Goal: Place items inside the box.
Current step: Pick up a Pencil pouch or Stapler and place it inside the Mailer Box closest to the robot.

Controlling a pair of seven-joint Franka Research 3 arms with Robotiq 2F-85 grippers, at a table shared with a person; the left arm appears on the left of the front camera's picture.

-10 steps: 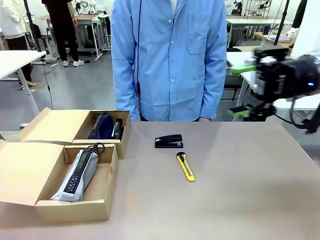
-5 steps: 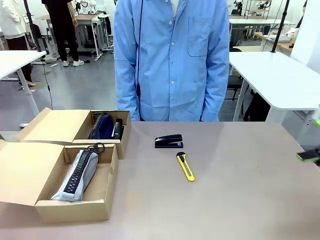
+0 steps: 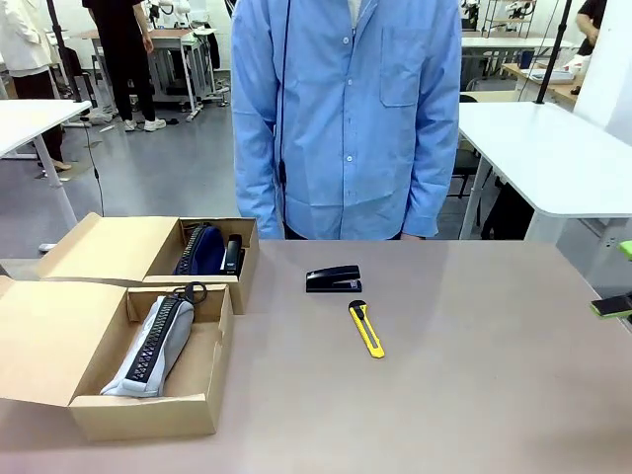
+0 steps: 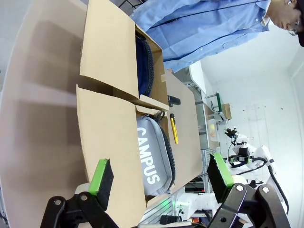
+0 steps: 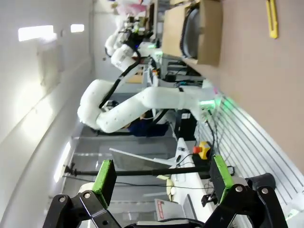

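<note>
Nearest, the left gripper (image 4: 160, 175) hangs released above the table (image 4: 28, 95), its green pads (image 4: 102, 175) spread wide with nothing between them. Straight ahead of those fingers sits the near box (image 4: 107, 142), its flap folded outward, and inside it the grey pouch (image 4: 152, 164) lettered "CAMPUS" lies flat along the box's length. Just beyond, touching the first, is the far box (image 4: 107, 45), also open, holding the navy pouch (image 4: 145, 66). A second stapler (image 3: 233, 255) is tucked right beside that pouch, on the side away from the flap. Farther from this gripper, on bare table past the boxes, lies the yellow utility knife (image 4: 174, 128), and a little beyond it the black stapler (image 4: 174, 100), near the knife but apart from it. Over at the table's right edge the right gripper (image 3: 620, 278) is likewise released and empty, pads well separated. From it, the knife and the loose stapler lie well apart toward the robot's left, and the boxes farther still. Its wrist camera looks back at the white left arm (image 5: 142, 102). Behind the stapler, a person (image 3: 346, 118) in a blue shirt stands at the far edge.
</note>
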